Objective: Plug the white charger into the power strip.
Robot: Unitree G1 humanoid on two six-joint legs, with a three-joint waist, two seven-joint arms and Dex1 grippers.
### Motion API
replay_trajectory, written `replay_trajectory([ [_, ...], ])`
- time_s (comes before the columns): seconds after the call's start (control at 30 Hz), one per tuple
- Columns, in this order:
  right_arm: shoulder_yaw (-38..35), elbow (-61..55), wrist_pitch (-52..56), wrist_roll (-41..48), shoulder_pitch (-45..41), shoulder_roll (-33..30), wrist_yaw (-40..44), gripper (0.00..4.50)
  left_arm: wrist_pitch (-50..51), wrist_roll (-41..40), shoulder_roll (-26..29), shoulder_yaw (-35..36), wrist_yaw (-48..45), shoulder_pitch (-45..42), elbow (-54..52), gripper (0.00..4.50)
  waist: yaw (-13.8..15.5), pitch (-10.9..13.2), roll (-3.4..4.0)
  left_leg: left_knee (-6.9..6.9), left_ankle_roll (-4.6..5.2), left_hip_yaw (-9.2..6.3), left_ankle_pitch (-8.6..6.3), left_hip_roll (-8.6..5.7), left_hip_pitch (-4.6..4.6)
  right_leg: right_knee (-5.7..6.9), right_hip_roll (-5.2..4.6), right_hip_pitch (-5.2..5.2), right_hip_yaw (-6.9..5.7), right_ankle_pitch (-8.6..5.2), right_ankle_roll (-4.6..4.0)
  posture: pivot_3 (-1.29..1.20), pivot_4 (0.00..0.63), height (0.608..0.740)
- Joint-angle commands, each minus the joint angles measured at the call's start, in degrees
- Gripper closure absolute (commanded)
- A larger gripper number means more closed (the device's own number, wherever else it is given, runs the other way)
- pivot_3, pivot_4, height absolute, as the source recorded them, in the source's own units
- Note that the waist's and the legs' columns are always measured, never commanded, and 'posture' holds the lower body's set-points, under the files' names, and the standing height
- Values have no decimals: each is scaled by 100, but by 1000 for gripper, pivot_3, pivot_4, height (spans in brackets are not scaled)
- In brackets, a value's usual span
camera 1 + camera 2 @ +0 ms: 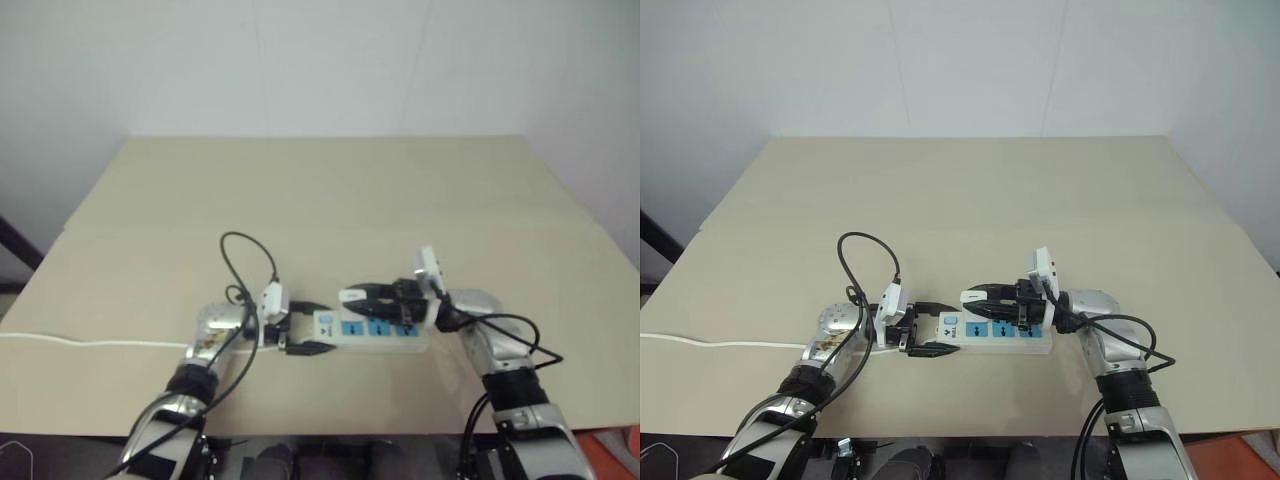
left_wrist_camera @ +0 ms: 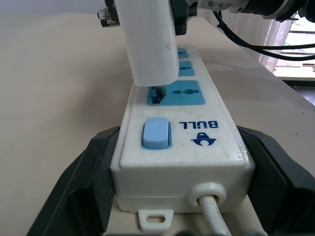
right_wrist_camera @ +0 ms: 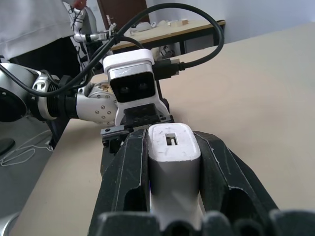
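Observation:
The power strip (image 1: 378, 331) lies on the table with its blue switch (image 2: 156, 132) end between the fingers of my left gripper (image 1: 300, 328), which is shut on its sides. The white charger (image 2: 150, 44) stands upright over the blue socket (image 2: 177, 93) nearest the switch. Its lower end is a little above the socket's face and its prongs are just showing at the holes. My right gripper (image 3: 173, 140) comes in level from the right, over the strip, and is shut on the charger (image 3: 173, 142); the black fingers (image 3: 128, 172) press its two sides.
The strip's thin white cable (image 1: 80, 343) runs left across the beige table (image 1: 320, 200) to its edge. Black cables (image 1: 245, 255) loop above my left wrist. A person in a white top (image 3: 29, 24) stands beyond the table, in the right wrist view.

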Motion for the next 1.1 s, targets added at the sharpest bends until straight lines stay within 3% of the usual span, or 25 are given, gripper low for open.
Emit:
replay_trajectory([
  [0.03,-34,110,-197,-21,-83,-28,68,3386,56,41,40,-75,-39,79,-56,1232,1,0,0,0,0,0,0,0,0,0,0,0,0,0,0,0,150,740],
  [1.1,210,1115,-990,-430,164,23,178,3386,50,20,18,-43,22,87,-87,1232,6,-26,2,-4,2,0,-2,0,23,-1,0,20,1,0,0,0,150,740],
])
